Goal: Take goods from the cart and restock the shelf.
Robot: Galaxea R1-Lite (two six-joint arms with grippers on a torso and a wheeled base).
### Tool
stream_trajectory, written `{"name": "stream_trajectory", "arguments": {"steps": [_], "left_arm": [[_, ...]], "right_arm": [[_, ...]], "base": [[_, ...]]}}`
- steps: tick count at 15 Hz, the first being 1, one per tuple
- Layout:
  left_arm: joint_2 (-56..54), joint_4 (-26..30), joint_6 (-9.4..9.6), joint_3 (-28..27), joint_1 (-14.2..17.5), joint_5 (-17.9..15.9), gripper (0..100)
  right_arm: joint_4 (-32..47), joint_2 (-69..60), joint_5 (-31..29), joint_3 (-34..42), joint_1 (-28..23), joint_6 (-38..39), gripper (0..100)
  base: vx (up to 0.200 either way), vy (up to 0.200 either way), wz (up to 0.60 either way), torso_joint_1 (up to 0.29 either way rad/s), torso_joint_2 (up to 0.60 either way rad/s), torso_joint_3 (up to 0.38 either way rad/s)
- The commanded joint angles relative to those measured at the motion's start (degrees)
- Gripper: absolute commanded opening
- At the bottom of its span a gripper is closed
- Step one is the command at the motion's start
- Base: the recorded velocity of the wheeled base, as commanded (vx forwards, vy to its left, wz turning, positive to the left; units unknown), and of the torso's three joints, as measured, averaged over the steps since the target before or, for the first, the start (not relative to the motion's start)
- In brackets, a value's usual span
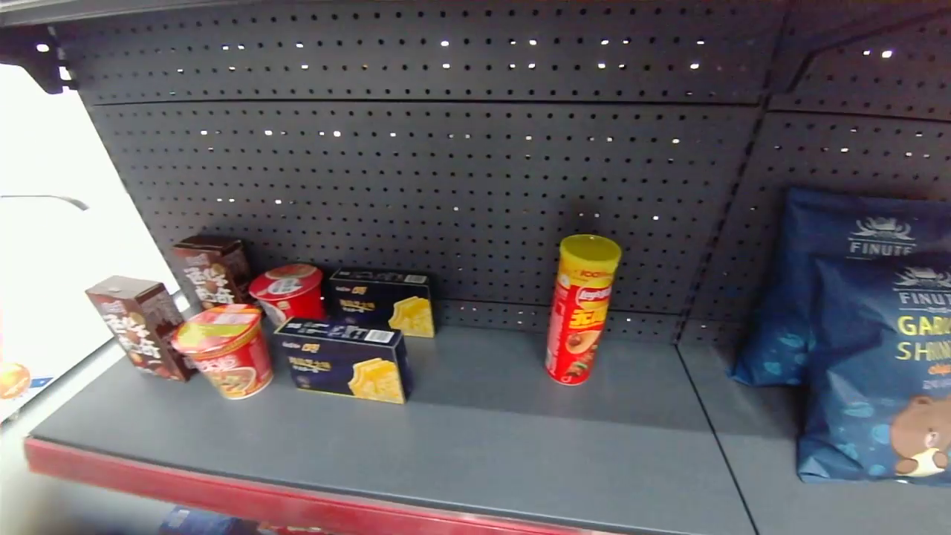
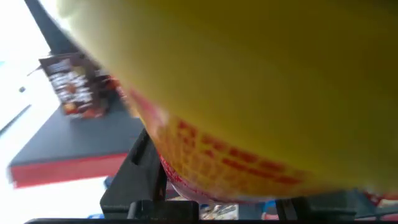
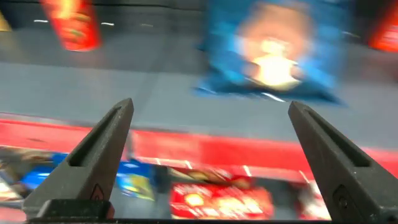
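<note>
Here on the gray shelf, a red can stands alone between the blue boxes and the blue bags. Up close, the left gripper holds a yellow and red tube tight. The right gripper hangs wide open in front of the shelf.

Shelf — boxes, cups, can, apparently bags

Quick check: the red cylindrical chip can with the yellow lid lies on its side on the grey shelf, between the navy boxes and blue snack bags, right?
No. The head view shows the red cylindrical chip can with the yellow lid standing upright, not on its side, on the grey shelf, between the navy boxes and blue snack bags.
</note>
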Motion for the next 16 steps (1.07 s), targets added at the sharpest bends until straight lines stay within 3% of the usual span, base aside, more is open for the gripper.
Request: {"name": "stream_trajectory", "arguments": {"steps": [1,16], "left_arm": [[0.2,0.0,-0.03,0.0,-0.3,0.0,0],[0.2,-0.1,-0.12,1.1,-0.2,0.1,0]], "right_arm": [[0.0,0.0,0.0,0.0,0.0,0.0,100],[0.0,0.0,0.0,0.0,0.0,0.0,100]], "base": [[0.000,0.000,0.00,0.000,0.00,0.000],[0.000,0.000,-0.08,0.000,0.00,0.000]]}}
